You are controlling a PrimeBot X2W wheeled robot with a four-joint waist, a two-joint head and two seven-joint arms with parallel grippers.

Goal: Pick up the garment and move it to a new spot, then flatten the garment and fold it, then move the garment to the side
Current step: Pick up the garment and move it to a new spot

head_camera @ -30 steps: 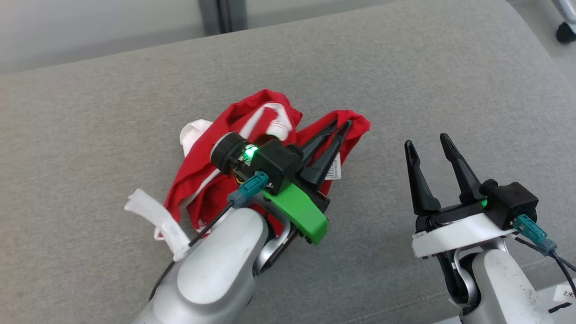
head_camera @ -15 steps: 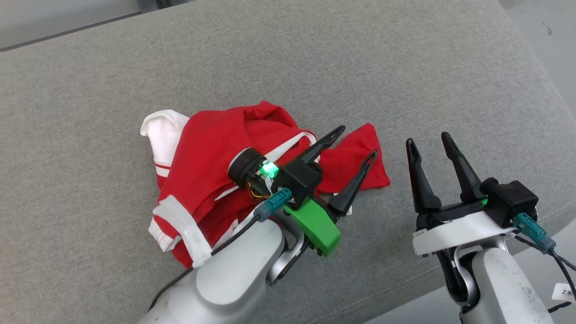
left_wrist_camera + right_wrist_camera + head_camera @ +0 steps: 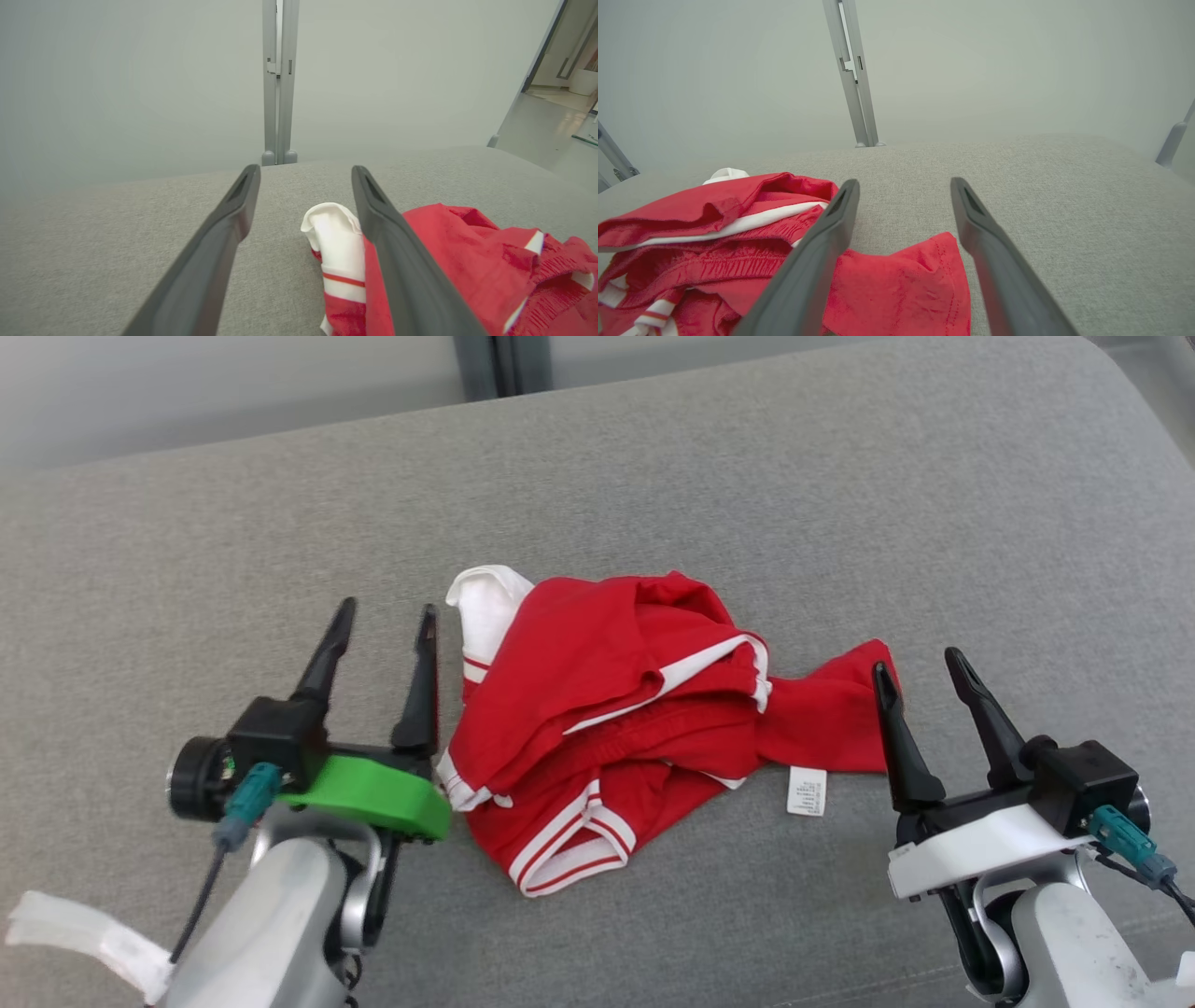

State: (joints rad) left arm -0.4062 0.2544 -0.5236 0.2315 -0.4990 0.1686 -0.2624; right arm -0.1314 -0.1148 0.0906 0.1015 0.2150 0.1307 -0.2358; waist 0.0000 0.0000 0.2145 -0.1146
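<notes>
Grey woven cushion (image 3: 840, 476), rounded far edge, broad bare fabric all round garment (image 3: 607, 709). Garment red, white-trimmed, crumpled in soft heap mid-cushion, white label (image 3: 806, 791) at near right hem. Left gripper (image 3: 388, 607) just left of garment, fingers spread, empty. Right gripper (image 3: 915, 661) at garment's right flap, spread, empty.

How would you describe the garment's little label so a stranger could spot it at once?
On the wide grey cushion lies a crumpled red garment with white trim. At the near edge of the flap beside the right pincer, the label lies flat on the grey fabric. It is a small white rectangle with fine print, unlike the long white stripes.
</notes>
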